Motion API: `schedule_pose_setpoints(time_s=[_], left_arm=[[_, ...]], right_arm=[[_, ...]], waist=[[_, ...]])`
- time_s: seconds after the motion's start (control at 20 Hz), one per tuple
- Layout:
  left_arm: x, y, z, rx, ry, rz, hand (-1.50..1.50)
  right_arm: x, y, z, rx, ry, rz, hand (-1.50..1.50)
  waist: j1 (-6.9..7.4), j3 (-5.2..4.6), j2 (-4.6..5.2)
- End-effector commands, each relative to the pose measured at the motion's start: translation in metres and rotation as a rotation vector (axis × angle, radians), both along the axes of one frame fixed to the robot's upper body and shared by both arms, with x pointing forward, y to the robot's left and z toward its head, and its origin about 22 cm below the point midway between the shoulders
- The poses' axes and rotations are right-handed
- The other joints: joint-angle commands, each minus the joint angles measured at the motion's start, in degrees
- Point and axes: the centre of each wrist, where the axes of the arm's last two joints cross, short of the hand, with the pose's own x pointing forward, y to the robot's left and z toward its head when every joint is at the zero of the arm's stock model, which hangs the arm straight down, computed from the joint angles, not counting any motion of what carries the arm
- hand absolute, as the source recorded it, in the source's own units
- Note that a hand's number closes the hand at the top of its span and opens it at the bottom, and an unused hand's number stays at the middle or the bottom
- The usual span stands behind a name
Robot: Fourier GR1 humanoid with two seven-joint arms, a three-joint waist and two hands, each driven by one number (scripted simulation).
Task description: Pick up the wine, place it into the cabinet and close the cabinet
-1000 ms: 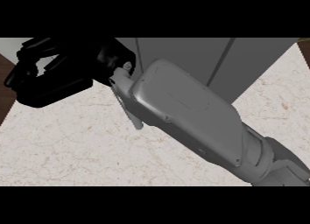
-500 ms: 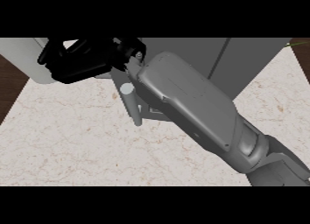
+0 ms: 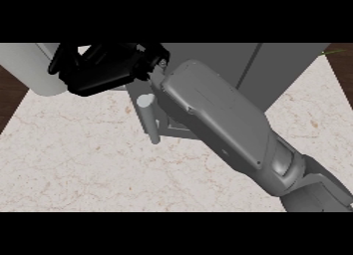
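My right hand [image 3: 98, 69] is a black shape at the upper left, reached out on its grey forearm [image 3: 224, 129], which crosses the view from the lower right. It lies against the edge of a light grey cabinet door [image 3: 25, 67]. The darker grey cabinet [image 3: 282, 74] stands along the back of the counter. A pale bar handle [image 3: 148, 119] shows just left of the forearm. No wine bottle shows anywhere; the arm and hand hide part of the cabinet front.
A marble counter top [image 3: 84, 169] fills the lower half of the view. Dark wood floor [image 3: 3, 89] shows past its left and right edges.
My right hand has moved to the right and farther back, towards the cabinet. More of the light grey door now shows, and the bar handle has come into view.
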Motion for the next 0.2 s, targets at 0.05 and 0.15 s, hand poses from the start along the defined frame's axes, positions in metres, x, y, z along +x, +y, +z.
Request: schedule_pose_setpoints(time_s=[0.05, 0.15], left_arm=[[0.0021, -0.0122, -0.0016, -0.035, 0.02, -0.043, -1.5], [0.0059, -0.0167, 0.0033, -0.034, 0.017, -0.064, -1.5]], right_arm=[[0.0515, -0.0827, -0.0122, 0.003, 0.051, -0.359, 1.5], [0.0524, -0.0863, -0.0149, -0.014, 0.046, -0.345, 1.5]], waist=[[-3.44, 2.08, 3.23], [-4.42, 2.14, 3.42]])
